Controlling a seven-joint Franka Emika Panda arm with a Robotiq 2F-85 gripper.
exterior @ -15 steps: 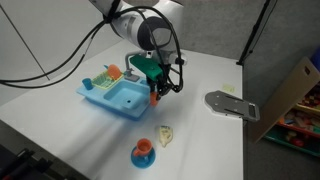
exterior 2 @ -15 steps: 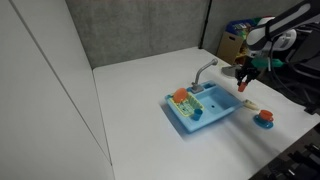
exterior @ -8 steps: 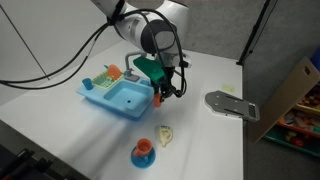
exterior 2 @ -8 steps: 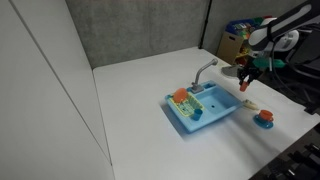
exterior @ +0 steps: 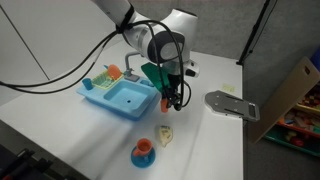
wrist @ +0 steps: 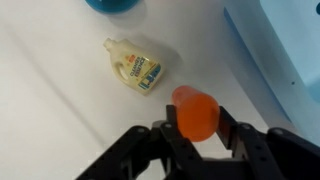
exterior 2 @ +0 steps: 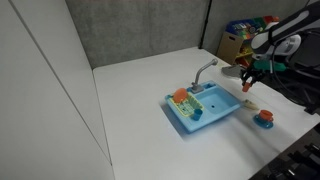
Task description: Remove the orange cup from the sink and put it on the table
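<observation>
Exterior view — gripper (exterior: pixel 170 98) clenched on the orange cup (exterior: pixel 168 104), held above the white surface (exterior: pixel 205 135) just beside the sink (exterior: pixel 118 98).
Exterior view — cup (exterior 2: pixel 247 86) small, long axis roughly vertical.
Wrist view — cup (wrist: pixel 196 112) in the gripper (wrist: pixel 198 130), long axis running away from it, narrower end toward the surface.

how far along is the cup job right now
Done: the tiny orange plastic cup is out of the light blue toy sink. In hand: the tool is shut on it over the flat white tabletop. Left: setting it down and letting go.
</observation>
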